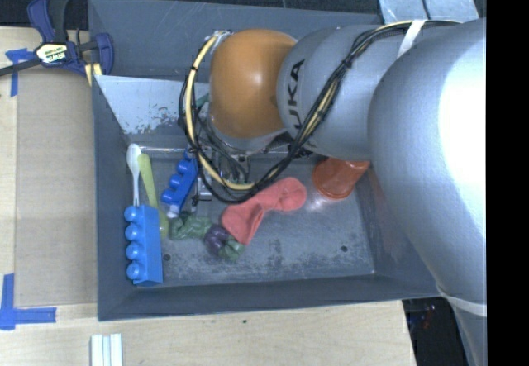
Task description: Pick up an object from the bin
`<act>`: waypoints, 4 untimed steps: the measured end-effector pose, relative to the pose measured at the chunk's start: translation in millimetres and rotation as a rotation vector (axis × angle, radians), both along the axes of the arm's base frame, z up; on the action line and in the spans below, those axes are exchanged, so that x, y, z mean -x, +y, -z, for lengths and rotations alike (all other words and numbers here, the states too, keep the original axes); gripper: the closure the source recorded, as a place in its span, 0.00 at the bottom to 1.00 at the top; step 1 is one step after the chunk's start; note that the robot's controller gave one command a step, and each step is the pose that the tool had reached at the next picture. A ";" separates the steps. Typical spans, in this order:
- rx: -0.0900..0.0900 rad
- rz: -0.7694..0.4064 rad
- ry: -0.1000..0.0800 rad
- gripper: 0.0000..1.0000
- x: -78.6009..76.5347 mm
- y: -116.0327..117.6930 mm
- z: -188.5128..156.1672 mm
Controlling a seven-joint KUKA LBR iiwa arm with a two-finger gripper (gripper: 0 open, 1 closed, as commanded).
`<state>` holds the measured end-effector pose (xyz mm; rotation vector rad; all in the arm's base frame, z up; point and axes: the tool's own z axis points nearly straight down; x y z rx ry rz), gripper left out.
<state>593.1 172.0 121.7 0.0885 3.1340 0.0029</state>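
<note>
The arm (413, 125), a grey jointed body carrying black and yellow cables, enters from the right of the camera view and covers the right rear portion of the bin (248, 290). The bin is a grey metal tray with sloping walls and a scuffed floor. An orange domed cover (248, 79) is fitted to the wrist and sits above the rear centre of the bin. The gripper (216, 178) hangs below this cover, over the floor left of centre; its grasp state cannot be determined, because the cover and cables hide it. A red soft elongated item (263, 207) lies at mid-floor, just right of the gripper. A long blue studded brick (145, 244) lies along the left wall near the front-left corner. An orange-red cup (337, 178) rests at the right, partly under the arm. A white spoon, with a separate yellow-green utensil next to it, lies beside the left wall, its lower end meeting the long brick. A small blue brick (180, 183), tilted, lies just left of the gripper and is the item nearest to it. A small green-and-purple toy (211, 234) lies in front of the gripper, touching the lower end of the red item.
</note>
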 end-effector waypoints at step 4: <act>-0.003 -0.279 -0.018 1.00 -35.3 -54.7 49.8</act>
